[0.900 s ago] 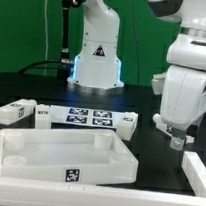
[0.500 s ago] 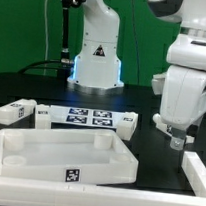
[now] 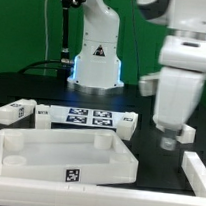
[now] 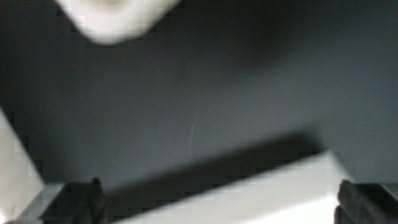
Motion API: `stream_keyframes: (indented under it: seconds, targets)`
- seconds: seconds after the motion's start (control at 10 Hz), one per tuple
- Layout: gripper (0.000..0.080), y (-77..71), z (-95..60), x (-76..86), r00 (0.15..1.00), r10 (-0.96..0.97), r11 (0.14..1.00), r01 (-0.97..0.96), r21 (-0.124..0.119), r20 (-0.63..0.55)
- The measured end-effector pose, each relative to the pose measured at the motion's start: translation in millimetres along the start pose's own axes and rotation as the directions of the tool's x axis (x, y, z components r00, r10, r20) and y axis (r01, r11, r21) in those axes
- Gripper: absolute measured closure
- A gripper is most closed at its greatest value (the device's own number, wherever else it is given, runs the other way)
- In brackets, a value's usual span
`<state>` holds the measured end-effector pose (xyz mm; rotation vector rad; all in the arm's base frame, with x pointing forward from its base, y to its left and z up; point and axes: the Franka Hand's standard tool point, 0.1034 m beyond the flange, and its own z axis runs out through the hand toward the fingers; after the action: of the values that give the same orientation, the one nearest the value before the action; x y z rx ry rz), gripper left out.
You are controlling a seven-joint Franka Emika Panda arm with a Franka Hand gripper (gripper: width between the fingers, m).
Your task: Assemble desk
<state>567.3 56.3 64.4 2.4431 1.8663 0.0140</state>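
Gripper (image 3: pixel 168 139) drifts toward nine o'clock in the exterior view, jaws wide and empty; we judge it seeking a leg (image 3: pixel 15 111) for the tabletop (image 3: pixel 36 164).

Exterior camera faces robot base (image 3: pixel 97 65); wrist camera overlooks gripper (image 4: pixel 222 203), table (image 4: pixel 196 110).

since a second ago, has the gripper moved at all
Yes: the gripper has shifted slightly toward the exterior view's left, closer to the marker board.
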Motion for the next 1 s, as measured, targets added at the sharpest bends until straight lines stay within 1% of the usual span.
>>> stream_keyframes:
  seconds: [0.1,0.2,0.3,0.4,0.6,0.7,0.8,0.9,1.0]
  targets:
    - [0.0150,-2.5,1.9,-20.8,0.999,-0.051,0.999,0.051,0.009,0.006]
    - [0.0150,-1.4,4.4,-34.6,0.998,-0.058,0.998,0.057,0.016,0.010]
    - [0.0150,-1.7,4.1,-30.7,0.999,-0.040,0.999,0.039,0.015,0.007]
    - [0.0150,-2.1,4.5,-30.4,0.999,-0.042,0.999,0.041,0.016,0.008]
    - [0.0150,-2.0,5.0,-31.4,0.999,-0.040,0.999,0.040,0.017,0.008]
    - [0.0150,-2.0,5.3,-34.6,0.997,-0.075,0.997,0.075,0.013,0.008]
    - [0.0150,-5.2,7.0,-55.6,0.974,-0.227,0.974,0.227,0.001,0.005]
    - [0.0150,-8.5,8.0,-82.9,0.946,-0.323,0.946,0.323,0.016,0.008]
    - [0.0150,-7.7,9.1,-94.6,0.935,-0.355,0.935,0.355,0.020,0.008]
